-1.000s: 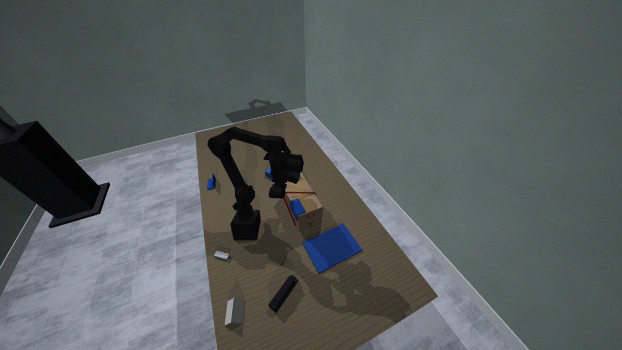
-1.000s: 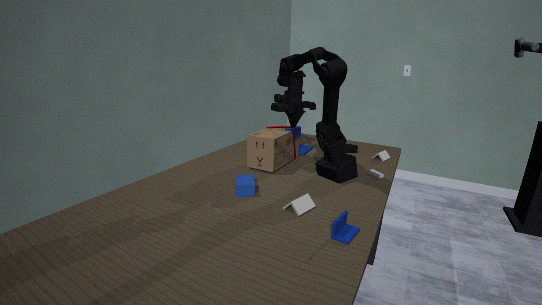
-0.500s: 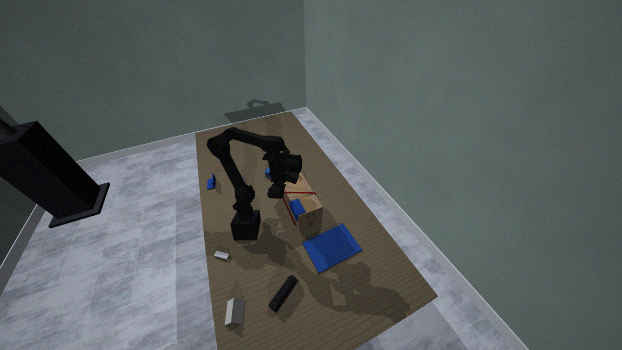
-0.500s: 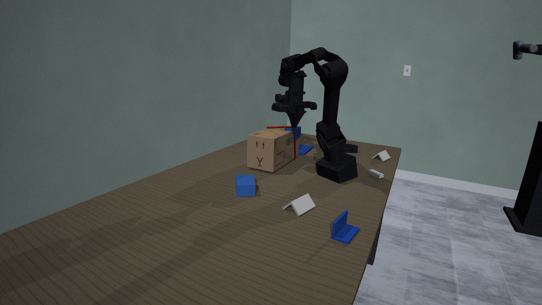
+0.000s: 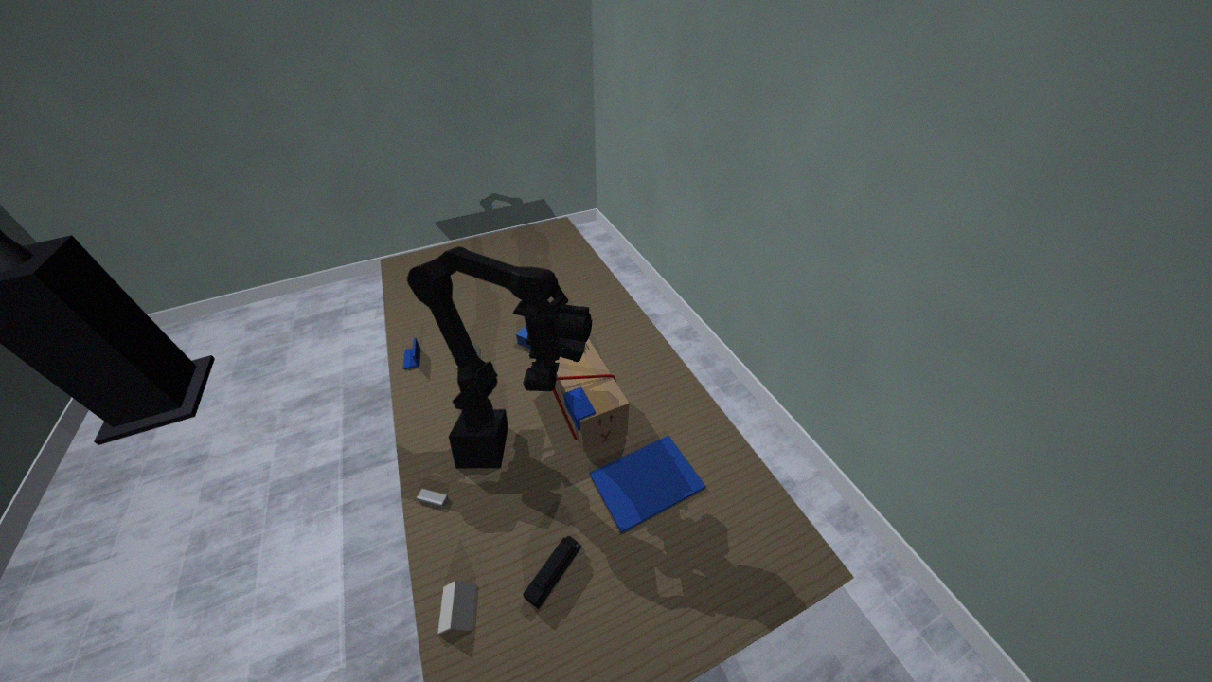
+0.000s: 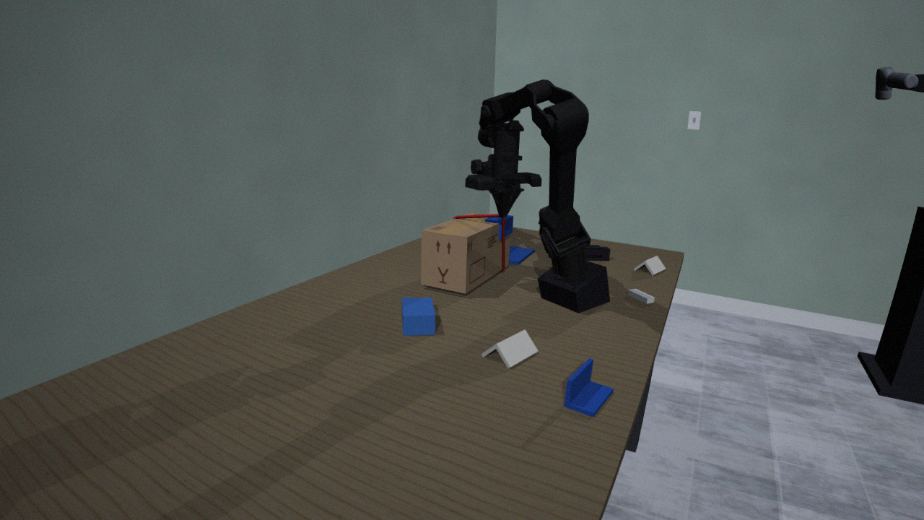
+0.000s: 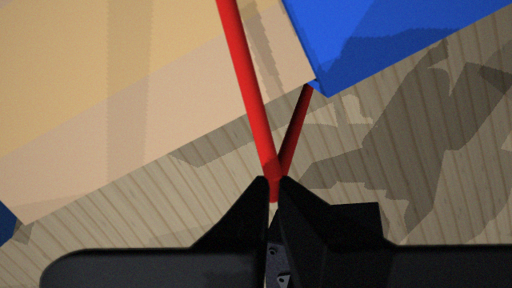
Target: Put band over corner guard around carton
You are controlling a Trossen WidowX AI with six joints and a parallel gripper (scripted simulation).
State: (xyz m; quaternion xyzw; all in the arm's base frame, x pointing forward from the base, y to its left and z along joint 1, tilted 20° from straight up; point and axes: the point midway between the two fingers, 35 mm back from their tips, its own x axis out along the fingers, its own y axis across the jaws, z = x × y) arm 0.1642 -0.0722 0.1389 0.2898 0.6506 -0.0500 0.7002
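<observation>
One bright red band (image 5: 584, 376) (image 6: 503, 242) (image 7: 248, 88) bends sharply at the tool (image 5: 540, 388) (image 6: 503, 216) (image 7: 271, 186), whose nearly closed fingertips pinch it.

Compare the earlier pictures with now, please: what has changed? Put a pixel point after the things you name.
The gripper (image 5: 542, 380) (image 6: 503, 216) (image 7: 271, 186) moved slightly to the right in the exterior view since one second ago, drawing the pinched part of the red band (image 5: 584, 376) (image 6: 503, 245) (image 7: 244, 76) with it. Nothing was newly taken or let go. The carton (image 5: 603, 420) (image 6: 444, 261) (image 7: 168, 104) and blue corner guard (image 5: 579, 404) (image 6: 507, 225) (image 7: 384, 24) visibly stayed in place.
</observation>
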